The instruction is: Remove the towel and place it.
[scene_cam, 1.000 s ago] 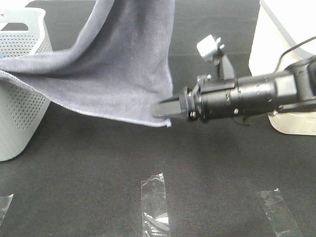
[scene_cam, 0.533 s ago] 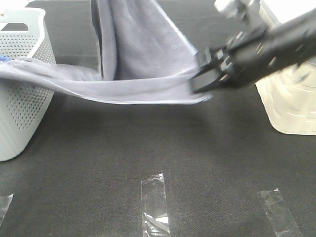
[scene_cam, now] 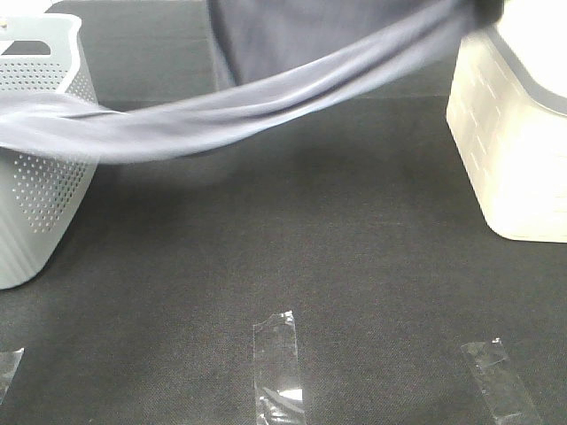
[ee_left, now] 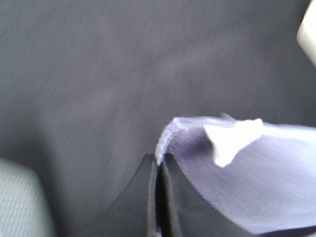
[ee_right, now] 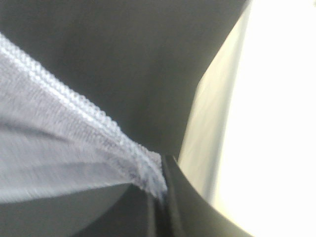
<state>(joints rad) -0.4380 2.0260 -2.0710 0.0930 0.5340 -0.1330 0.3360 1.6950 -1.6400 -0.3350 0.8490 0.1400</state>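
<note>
Your left gripper (ee_left: 159, 170) and right gripper (ee_right: 163, 190) each clamp tight on the fuzzy, hemmed towel (scene_cam: 266, 111); overhead it's blurred, cropped at top edge.

Left gripper (ee_left: 159, 165): jaws pressed together; we see the towel (ee_left: 276, 187) hem pinched at the tips.
Right gripper (ee_right: 162, 190): jaws clamped on the towel's stitched edge.
Fingers (ee_left: 140, 197): dark, tapered, each pair meeting along a thin seam.
Right arm (scene_cam: 490, 7): in the high view, we note only a dark, blurred scrap at the top edge.
</note>
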